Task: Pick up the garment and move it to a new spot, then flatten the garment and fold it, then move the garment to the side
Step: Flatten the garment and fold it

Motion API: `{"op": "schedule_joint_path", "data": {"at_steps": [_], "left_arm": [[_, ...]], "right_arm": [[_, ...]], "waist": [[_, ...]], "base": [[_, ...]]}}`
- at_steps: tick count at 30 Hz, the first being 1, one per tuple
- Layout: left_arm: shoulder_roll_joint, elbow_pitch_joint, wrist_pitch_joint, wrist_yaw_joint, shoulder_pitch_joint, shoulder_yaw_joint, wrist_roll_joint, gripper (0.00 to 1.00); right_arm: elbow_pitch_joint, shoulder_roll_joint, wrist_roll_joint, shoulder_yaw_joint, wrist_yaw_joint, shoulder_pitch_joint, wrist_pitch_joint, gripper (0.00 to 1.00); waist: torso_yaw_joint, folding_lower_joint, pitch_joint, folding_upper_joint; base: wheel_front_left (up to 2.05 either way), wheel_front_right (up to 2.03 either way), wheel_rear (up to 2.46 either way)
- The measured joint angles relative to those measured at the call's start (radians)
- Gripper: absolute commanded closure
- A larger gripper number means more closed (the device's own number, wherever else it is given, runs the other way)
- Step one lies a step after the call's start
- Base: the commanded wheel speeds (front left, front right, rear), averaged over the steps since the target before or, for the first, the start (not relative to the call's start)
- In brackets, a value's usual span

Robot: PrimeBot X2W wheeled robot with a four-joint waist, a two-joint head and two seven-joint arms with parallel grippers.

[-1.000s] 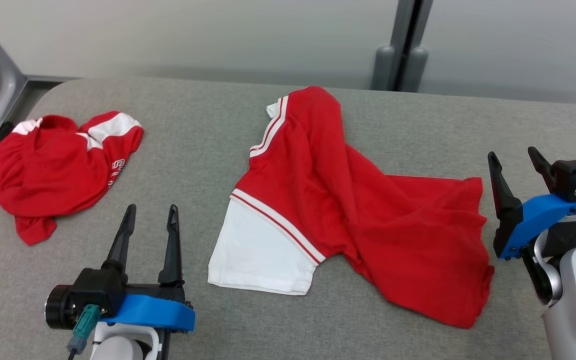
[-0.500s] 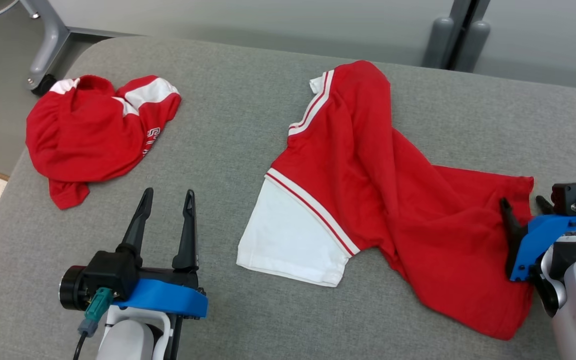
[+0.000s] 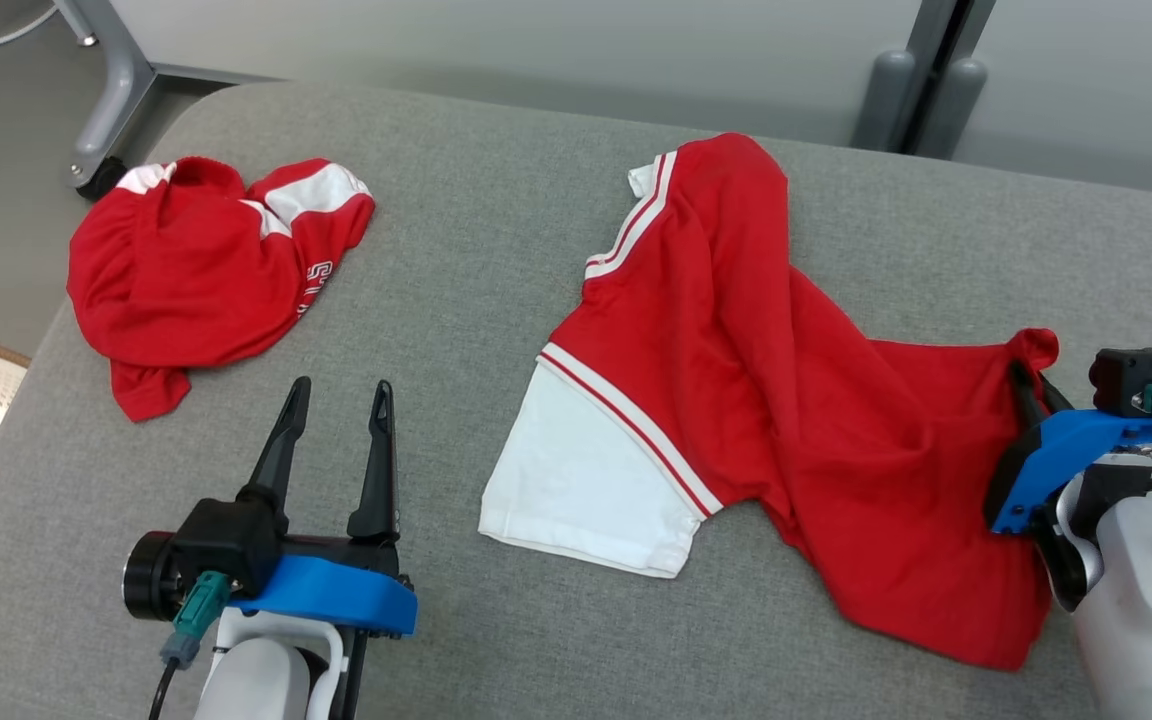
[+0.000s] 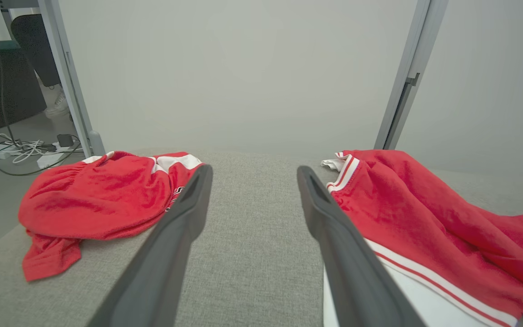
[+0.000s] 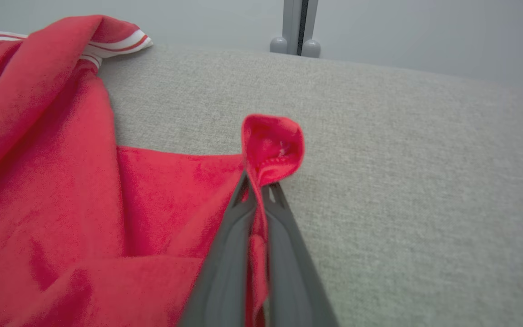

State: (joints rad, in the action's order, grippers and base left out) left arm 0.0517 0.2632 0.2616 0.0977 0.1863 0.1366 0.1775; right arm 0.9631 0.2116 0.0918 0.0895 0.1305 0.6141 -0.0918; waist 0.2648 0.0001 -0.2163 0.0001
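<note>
The garment (image 3: 736, 380) is a red shirt with a white striped sleeve, spread crumpled over the middle and right of the grey table (image 3: 466, 250). My right gripper (image 3: 1031, 385) is shut on the garment's far right corner, and a small red fold (image 5: 273, 147) pokes out past the fingertips. The same garment (image 4: 425, 227) lies to the right in the left wrist view. My left gripper (image 3: 336, 400) hovers open over bare table to the left of the white sleeve, holding nothing.
A second red and white garment (image 3: 196, 270) lies bunched at the table's far left corner. Grey frame posts (image 3: 911, 90) stand behind the table's far edge, and a wheeled leg (image 3: 101, 150) stands at the left. Bare table lies right of the held corner (image 5: 425, 181).
My right gripper came in over the garment's right corner and shut on it, bunching the cloth. The head camera shifted, so the whole picture moved. The left gripper stays open.
</note>
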Motion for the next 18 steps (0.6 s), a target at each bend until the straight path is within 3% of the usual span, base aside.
{"op": "schedule_joint_path", "data": {"at_steps": [7, 18], "left_arm": [[0.0, 0.008, 0.0, 0.001, -0.043, -0.03, -0.01, 0.0], [-0.001, 0.001, 0.0, 0.01, -0.073, -0.055, -0.019, 0.0]], "right_arm": [[-0.038, -0.016, 0.062, -0.086, 0.0, 0.005, -0.125, 1.0], [-0.382, 0.042, 0.168, -0.197, 0.0, 0.003, -0.156, 1.0]], "waist": [[-0.042, -0.0001, 0.059, 0.0], [-0.126, -0.0002, 0.121, 0.0]], "base": [[0.0, 0.0, 0.0], [0.0, 0.0, 0.0]]}}
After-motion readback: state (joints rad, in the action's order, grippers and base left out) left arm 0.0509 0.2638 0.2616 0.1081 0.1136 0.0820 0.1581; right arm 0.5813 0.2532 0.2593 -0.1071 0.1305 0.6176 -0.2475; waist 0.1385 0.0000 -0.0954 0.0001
